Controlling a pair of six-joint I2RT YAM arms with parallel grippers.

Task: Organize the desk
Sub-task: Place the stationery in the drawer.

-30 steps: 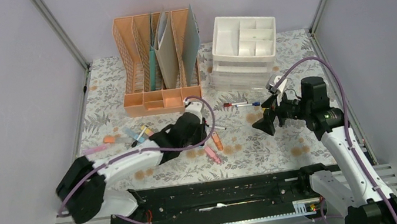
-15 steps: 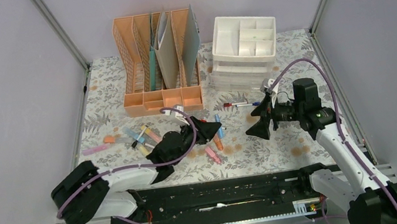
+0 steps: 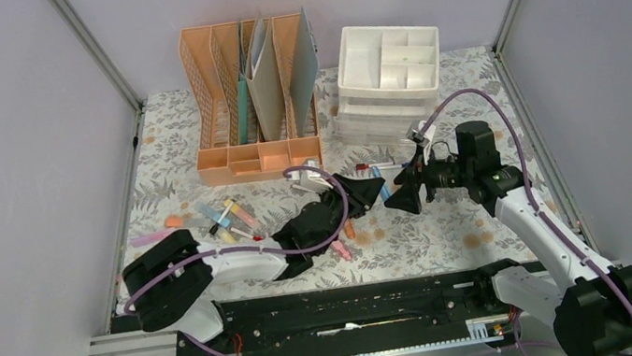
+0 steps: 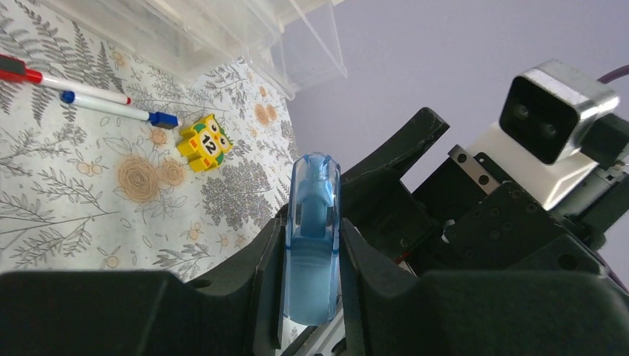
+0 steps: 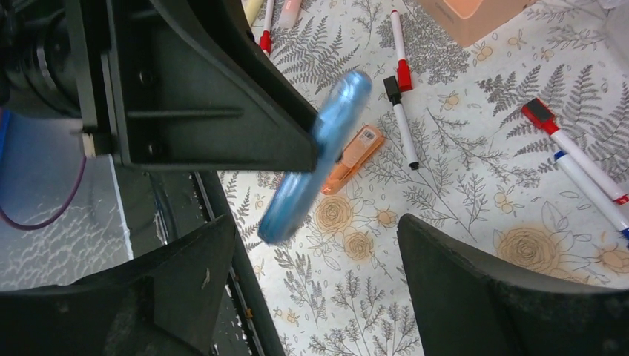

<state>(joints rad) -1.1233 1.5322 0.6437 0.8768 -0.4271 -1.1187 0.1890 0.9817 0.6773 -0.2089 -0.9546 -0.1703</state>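
**Left fingers**: clamped on a blue translucent barrel, pen-like, its free end jutting past the tips and clear of the cloth.

**Right fingers**: spread wide and empty. They face the barrel's free end, one to each side, touching nothing.

**Step in hand:** judged a hand-over, left to right, in mid-air at the centre of the top view.

**Next move calls for:** the right fingers to shut on the free end before the left ones let go.

**Tabletop**: fern-printed and filling the middle of the top view.
- Below the hand-over lie red- and blue-capped markers and an orange marker.
- A yellow numbered block lies near them.

**Edges:**
- The white drawer unit is near, just above the hand-over.
- The peach file rack stands at upper centre.
- The right wall is close.

**Open room:** lower centre.
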